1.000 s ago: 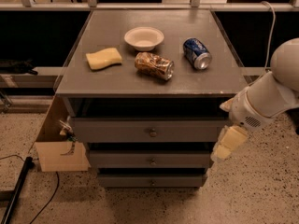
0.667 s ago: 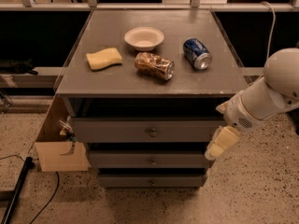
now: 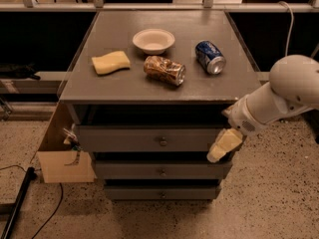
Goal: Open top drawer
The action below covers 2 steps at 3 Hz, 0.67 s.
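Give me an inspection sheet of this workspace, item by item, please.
Surface: grey cabinet top, holding four items.
Job's things: top drawer looks closed; knob untouched.
Clutter: white bowl, yellow sponge, brown can, blue soda can on its side.
Grippers: gripper at the top drawer's right end, apart from the knob.
Cables: black cable on the floor at left; white cable upper right.
Surroundings: cardboard box left of the cabinet; speckled floor.

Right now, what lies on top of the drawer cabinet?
A white bowl, a yellow sponge, a brown can and a blue can on its side. Inside the top drawer nothing shows: its front covers it. The gripper hangs by its right end.
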Available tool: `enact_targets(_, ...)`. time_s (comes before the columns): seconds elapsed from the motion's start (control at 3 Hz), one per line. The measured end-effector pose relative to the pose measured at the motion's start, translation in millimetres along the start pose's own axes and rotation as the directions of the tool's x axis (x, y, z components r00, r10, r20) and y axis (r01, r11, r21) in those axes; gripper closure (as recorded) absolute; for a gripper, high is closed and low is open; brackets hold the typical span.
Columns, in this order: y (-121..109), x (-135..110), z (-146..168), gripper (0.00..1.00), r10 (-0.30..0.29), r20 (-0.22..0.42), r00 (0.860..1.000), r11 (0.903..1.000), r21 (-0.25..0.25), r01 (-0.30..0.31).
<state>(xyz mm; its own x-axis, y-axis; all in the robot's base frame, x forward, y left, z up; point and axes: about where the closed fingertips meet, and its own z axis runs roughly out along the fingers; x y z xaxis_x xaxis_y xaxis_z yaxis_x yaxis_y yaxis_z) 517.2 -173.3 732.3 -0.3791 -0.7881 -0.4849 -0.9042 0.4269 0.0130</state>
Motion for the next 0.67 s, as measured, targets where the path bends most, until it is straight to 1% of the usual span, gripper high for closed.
enact_targets(0.33, 18.9, 21.8, 34.3, 0.00, 0.008, -0.048, 0.999, 0.9981, -0.061, -0.011)
enact_targets(0.67, 16.9, 17.5, 36.0, 0.00, 0.002, -0.049, 0.999, 0.9983, -0.059, -0.005)
